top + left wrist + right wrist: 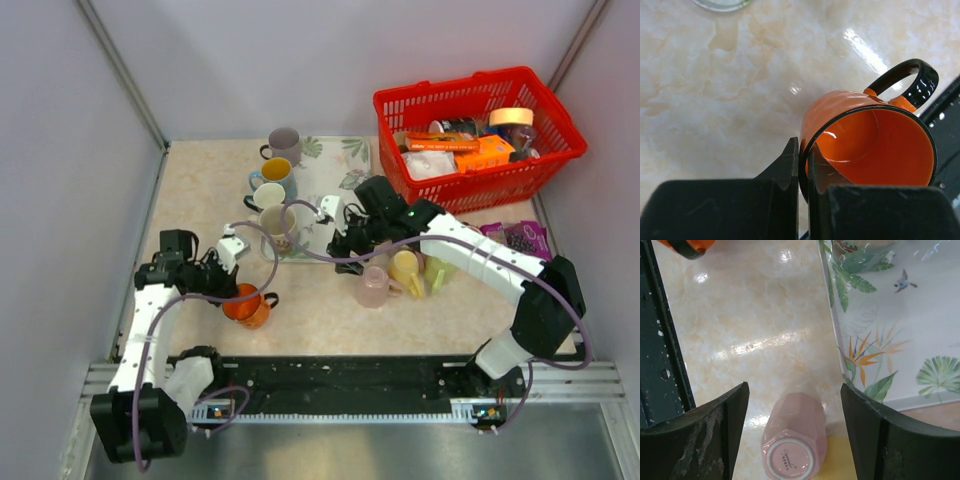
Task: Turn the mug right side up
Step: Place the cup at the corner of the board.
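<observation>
Fingers of the left gripper [230, 285] hold the orange mug [248, 306] a little above the surface [200, 190], front-left. The right gripper [352, 260] hangs by the pink mug [372, 288].

Left wrist: fingers [785, 172] pinch the orange rim, 1 inside, 1 outside. Mug is tipped, mouth toward the cam, handle up-right.

Right wrist: fingers [730, 415] are spread wide, holding nothing, w/ the pink mug base-up between them.

Step looks like mid-flip of the orange mug. Next prob. needs rotating till the base sits flat, then letting go.

Pale grey walls [320, 60], glossy beige marbled tabletop [200, 190]
</observation>
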